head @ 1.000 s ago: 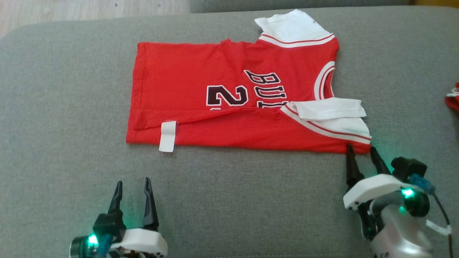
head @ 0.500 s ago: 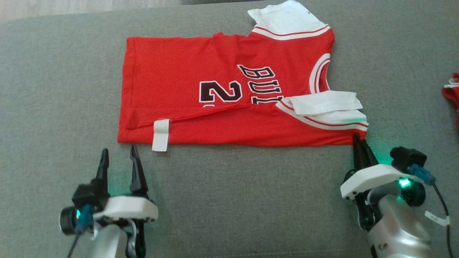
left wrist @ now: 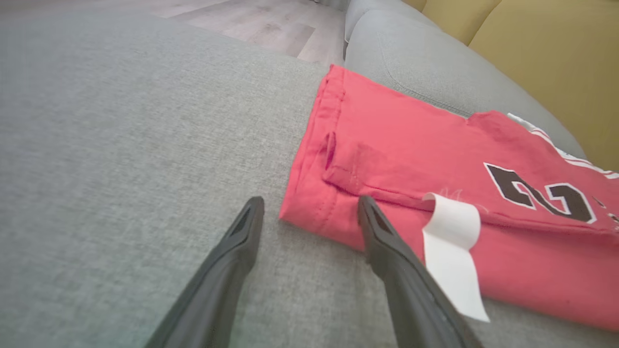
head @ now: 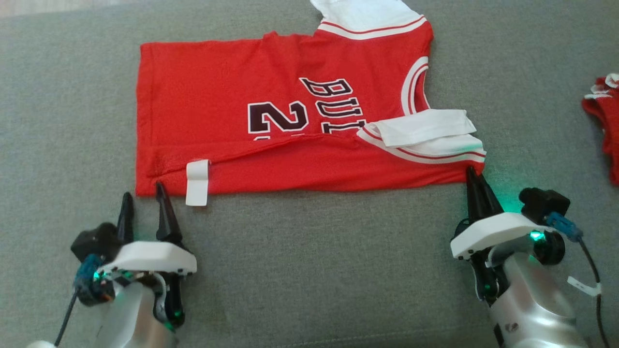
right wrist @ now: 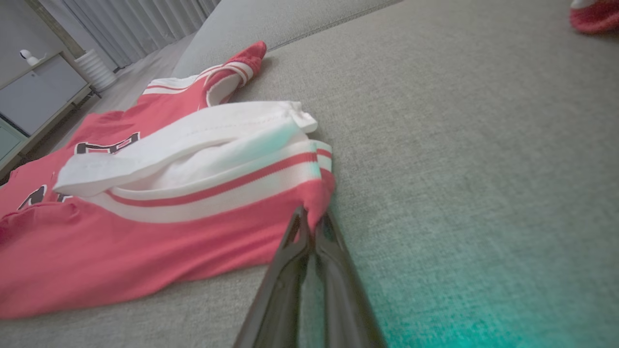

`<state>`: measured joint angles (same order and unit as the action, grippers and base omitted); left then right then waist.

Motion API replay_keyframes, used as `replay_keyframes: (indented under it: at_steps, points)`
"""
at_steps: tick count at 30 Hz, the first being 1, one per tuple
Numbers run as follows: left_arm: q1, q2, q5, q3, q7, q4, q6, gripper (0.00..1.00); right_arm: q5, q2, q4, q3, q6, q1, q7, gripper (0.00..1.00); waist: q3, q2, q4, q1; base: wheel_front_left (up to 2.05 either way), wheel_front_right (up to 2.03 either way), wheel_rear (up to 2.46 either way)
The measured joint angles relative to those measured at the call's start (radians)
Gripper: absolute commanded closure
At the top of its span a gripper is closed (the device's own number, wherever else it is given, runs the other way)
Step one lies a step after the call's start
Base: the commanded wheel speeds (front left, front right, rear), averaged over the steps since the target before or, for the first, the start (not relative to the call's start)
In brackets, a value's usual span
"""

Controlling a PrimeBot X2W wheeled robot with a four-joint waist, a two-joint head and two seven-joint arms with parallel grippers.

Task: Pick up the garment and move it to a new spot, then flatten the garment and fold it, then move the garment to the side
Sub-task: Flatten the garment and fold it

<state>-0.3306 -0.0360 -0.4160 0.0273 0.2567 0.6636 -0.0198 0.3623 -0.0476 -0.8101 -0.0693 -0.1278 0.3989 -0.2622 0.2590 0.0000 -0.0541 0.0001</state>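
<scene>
The garment [head: 217,121] is a red jersey with white sleeves and dark lettering, spread flat on the grey sofa cushion [head: 309,266], its near long edge folded over. A white label [head: 197,182] sticks out at that edge. My left gripper [head: 142,191] stands open at the near left corner. In the left wrist view that corner of the garment [left wrist: 411,159] lies between the fingers of the left gripper [left wrist: 310,202]. My right gripper [head: 471,171] is shut on the near right corner. In the right wrist view the right gripper [right wrist: 313,215] pinches the garment's [right wrist: 145,241] red hem below the white sleeve.
Another red and white piece of cloth [head: 604,125] lies at the cushion's right edge, also far off in the right wrist view [right wrist: 595,14]. A yellow back cushion [left wrist: 532,58] rises behind the sofa. Wooden floor [left wrist: 266,24] lies beyond the cushion's far left end.
The right gripper has shut on the garment's near right corner. The left arm has moved forward to the near left corner, still open. The head camera has shifted.
</scene>
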Motion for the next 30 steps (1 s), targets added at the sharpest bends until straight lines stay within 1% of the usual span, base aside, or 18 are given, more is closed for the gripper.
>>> replay_keyframes:
  at_steps: [3, 5, 6, 8, 13, 15, 20, 25, 26, 30]
  points:
    - [-0.023, 0.000, -0.017, 0.000, 0.000, 0.018, -0.025, 0.00, 0.002, 0.000, 0.014, -0.007, 0.000, 0.000, 0.000, 1.00, 0.010, 0.0000, -0.004, 0.0000, 0.00, 0.00, 0.00]
    - [-0.036, 0.000, -0.033, 0.002, 0.000, 0.038, -0.034, 0.00, 0.012, 0.000, 0.023, -0.009, 0.000, 0.000, 0.000, 1.00, 0.016, 0.0000, -0.006, 0.0000, 0.00, 0.00, 0.00]
    - [-0.041, 0.000, -0.041, 0.003, 0.001, 0.046, -0.035, 0.04, 0.015, 0.000, 0.026, -0.010, 0.000, 0.000, 0.000, 1.00, 0.018, 0.0000, -0.006, -0.0001, 0.00, 0.00, 0.00]
    - [-0.052, 0.000, -0.045, 0.008, 0.002, 0.063, -0.044, 1.00, 0.016, 0.000, 0.030, -0.012, 0.000, 0.000, 0.000, 1.00, 0.020, 0.0000, -0.007, -0.0001, 0.00, 0.00, 0.00]
    - [-0.068, -0.004, -0.074, 0.035, 0.004, 0.094, -0.069, 1.00, 0.046, 0.000, 0.058, -0.013, 0.000, 0.000, 0.004, 1.00, 0.017, 0.0000, -0.005, -0.0001, 0.00, 0.00, 0.00]
    - [-0.068, -0.004, -0.083, 0.037, 0.004, 0.091, -0.072, 1.00, 0.059, 0.000, 0.069, -0.013, 0.000, 0.000, 0.004, 1.00, 0.014, 0.0000, -0.003, -0.0001, 0.00, 0.00, 0.00]
    - [-0.072, 0.000, -0.087, 0.034, 0.003, 0.026, -0.087, 1.00, 0.098, 0.000, 0.099, 0.001, 0.000, 0.001, 0.004, 1.00, -0.005, 0.0000, 0.005, 0.0000, 0.00, 0.00, 0.00]
    - [-0.100, 0.004, -0.073, 0.016, 0.000, -0.026, -0.095, 1.00, 0.120, 0.000, 0.101, 0.014, 0.000, 0.041, 0.004, 1.00, -0.053, 0.0000, 0.008, 0.0000, 0.00, 0.00, 0.00]
    - [-0.100, 0.004, -0.073, 0.016, 0.000, -0.026, -0.095, 1.00, 0.120, 0.000, 0.101, 0.014, 0.000, 0.041, 0.004, 1.00, -0.053, 0.0000, 0.008, 0.0000, 0.00, 0.00, 0.00]
    - [-0.112, 0.005, -0.041, -0.011, 0.000, -0.028, -0.094, 1.00, 0.151, -0.005, 0.089, 0.015, 0.000, 0.089, 0.004, 1.00, -0.110, 0.0000, 0.007, -0.0001, 0.00, 0.00, 0.00]
